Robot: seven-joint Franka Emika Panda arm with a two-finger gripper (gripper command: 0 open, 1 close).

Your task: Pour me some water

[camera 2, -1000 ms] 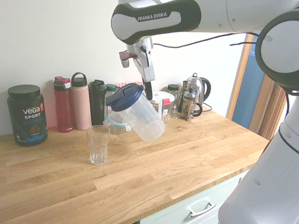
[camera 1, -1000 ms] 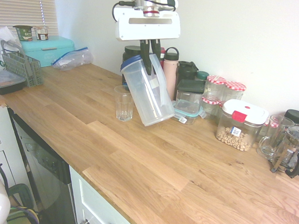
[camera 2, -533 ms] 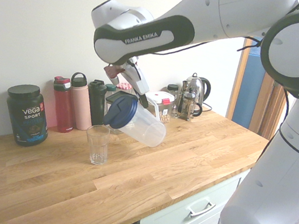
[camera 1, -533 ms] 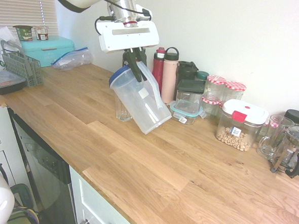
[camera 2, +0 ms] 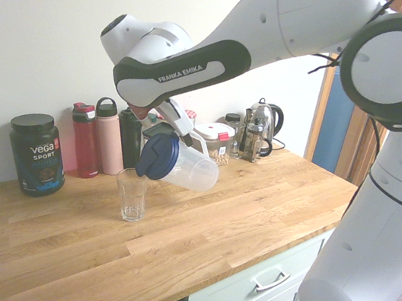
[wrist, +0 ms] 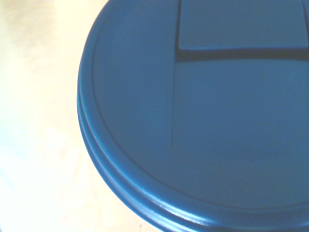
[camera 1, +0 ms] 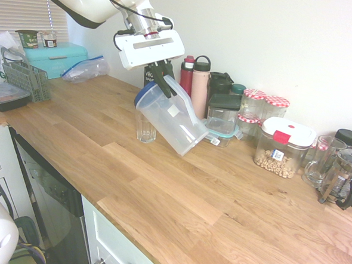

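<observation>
Pitcher (camera 1: 175, 121) | tipped further than before | lid end nearer glass (camera 2: 131, 197) | jaws (camera 1: 167, 88) clamped on handle (camera 1: 187, 103)

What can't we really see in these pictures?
- Water in the pitcher: its cloudy plastic, first exterior view, makes any level too hard to tell.
- The label on the black tub: mostly behind the gripper, first exterior view.
- The far side of the blue lid: cut off by the picture's edge, wrist view.
- The glass's top: partly behind the pitcher, first exterior view.

Glossy blue plastic lid (wrist: 193, 121); smooth wood countertop (camera 2: 169, 246)
</observation>
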